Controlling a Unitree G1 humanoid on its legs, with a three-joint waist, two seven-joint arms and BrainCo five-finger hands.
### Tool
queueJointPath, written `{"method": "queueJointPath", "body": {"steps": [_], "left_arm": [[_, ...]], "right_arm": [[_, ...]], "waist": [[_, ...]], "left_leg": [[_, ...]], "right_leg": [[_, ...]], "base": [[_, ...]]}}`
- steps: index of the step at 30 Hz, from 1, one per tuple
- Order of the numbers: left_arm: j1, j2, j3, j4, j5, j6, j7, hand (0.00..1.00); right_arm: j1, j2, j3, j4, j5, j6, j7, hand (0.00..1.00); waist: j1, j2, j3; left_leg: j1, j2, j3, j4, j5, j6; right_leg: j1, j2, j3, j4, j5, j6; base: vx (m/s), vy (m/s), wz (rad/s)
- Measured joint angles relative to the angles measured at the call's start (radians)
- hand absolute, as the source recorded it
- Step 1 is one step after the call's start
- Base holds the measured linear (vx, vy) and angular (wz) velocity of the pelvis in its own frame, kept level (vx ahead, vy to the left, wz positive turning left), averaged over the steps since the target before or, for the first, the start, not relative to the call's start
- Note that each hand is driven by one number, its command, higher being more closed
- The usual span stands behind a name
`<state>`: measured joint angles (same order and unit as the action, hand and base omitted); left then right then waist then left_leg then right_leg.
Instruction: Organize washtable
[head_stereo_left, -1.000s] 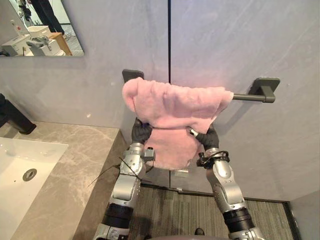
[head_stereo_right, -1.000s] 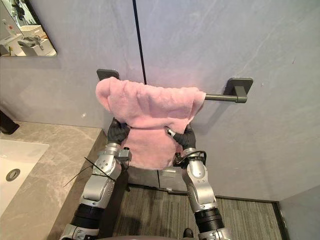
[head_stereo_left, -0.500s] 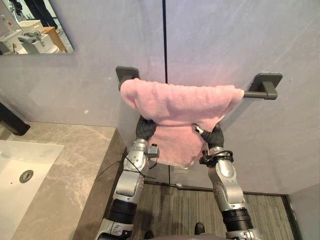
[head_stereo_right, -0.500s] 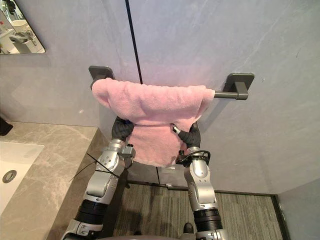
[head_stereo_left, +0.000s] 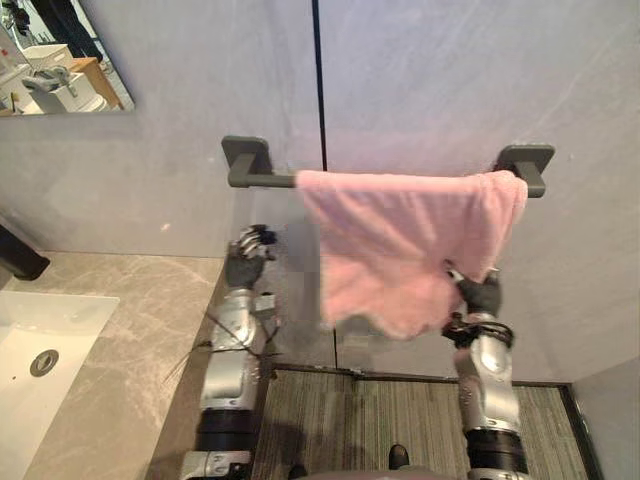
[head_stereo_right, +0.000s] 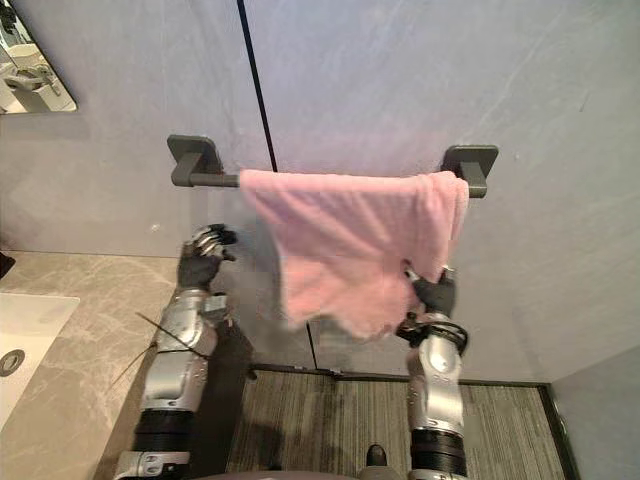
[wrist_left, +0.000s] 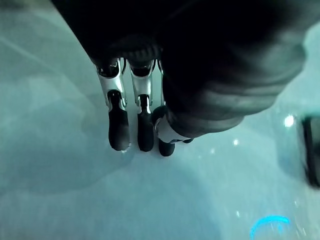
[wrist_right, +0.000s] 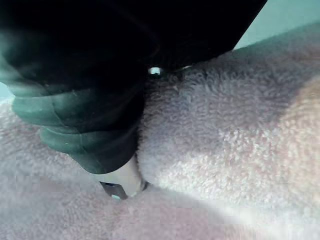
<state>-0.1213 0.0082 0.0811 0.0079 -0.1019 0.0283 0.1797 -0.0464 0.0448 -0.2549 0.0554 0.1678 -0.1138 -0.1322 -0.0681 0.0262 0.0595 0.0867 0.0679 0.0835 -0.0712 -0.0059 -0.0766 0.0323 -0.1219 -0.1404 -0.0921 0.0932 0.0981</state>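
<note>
A pink towel (head_stereo_left: 400, 240) hangs over the dark wall bar (head_stereo_left: 265, 181), covering its middle and right end; the bar's left end is bare. My right hand (head_stereo_left: 482, 297) is below the towel's lower right corner, curled into the cloth; in the right wrist view the towel (wrist_right: 225, 130) wraps around that hand (wrist_right: 85, 125). My left hand (head_stereo_left: 248, 262) is raised near the wall, left of the towel and apart from it. Its fingers (wrist_left: 119, 125) are partly curled and hold nothing.
A marble counter (head_stereo_left: 130, 330) with a white sink (head_stereo_left: 40, 340) lies at the lower left, a black faucet (head_stereo_left: 18, 258) behind it. A mirror (head_stereo_left: 60, 60) hangs at the upper left. Striped carpet (head_stereo_left: 370, 420) covers the floor below the bar.
My left hand has let go of the towel, opened and moved away to the left. The towel has slid right along the bar with my right hand still on it.
</note>
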Motion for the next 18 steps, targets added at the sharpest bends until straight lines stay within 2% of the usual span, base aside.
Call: {"method": "queueJointPath", "body": {"steps": [5,6,18], "left_arm": [[0.024,-0.006,-0.002,0.000,-0.001,-0.006,0.003,0.00],[0.024,-0.006,-0.002,0.000,-0.001,-0.007,0.003,0.00],[0.052,-0.006,-0.001,-0.003,-0.001,-0.016,-0.001,0.00]], "right_arm": [[0.019,-0.009,0.006,-0.001,0.000,-0.001,0.002,1.00],[0.019,-0.009,0.009,-0.001,0.000,-0.001,0.002,0.00],[0.078,-0.015,0.021,0.039,0.001,0.012,0.010,0.00]], "waist": [[0.002,0.000,0.000],[0.002,0.000,0.000],[0.001,-0.001,-0.001]], "left_leg": [[0.010,0.001,0.004,0.000,0.000,0.000],[0.010,0.001,0.004,0.000,0.000,0.000],[0.010,0.003,0.006,0.000,0.000,0.000]], "right_leg": [[0.008,0.000,0.002,0.000,0.000,0.000],[0.008,0.000,0.003,0.000,0.000,0.000],[0.009,0.000,0.004,-0.003,0.002,0.001]], "base": [[-0.05,-0.021,-0.02],[-0.05,-0.022,-0.01],[-0.03,-0.015,0.00]]}}
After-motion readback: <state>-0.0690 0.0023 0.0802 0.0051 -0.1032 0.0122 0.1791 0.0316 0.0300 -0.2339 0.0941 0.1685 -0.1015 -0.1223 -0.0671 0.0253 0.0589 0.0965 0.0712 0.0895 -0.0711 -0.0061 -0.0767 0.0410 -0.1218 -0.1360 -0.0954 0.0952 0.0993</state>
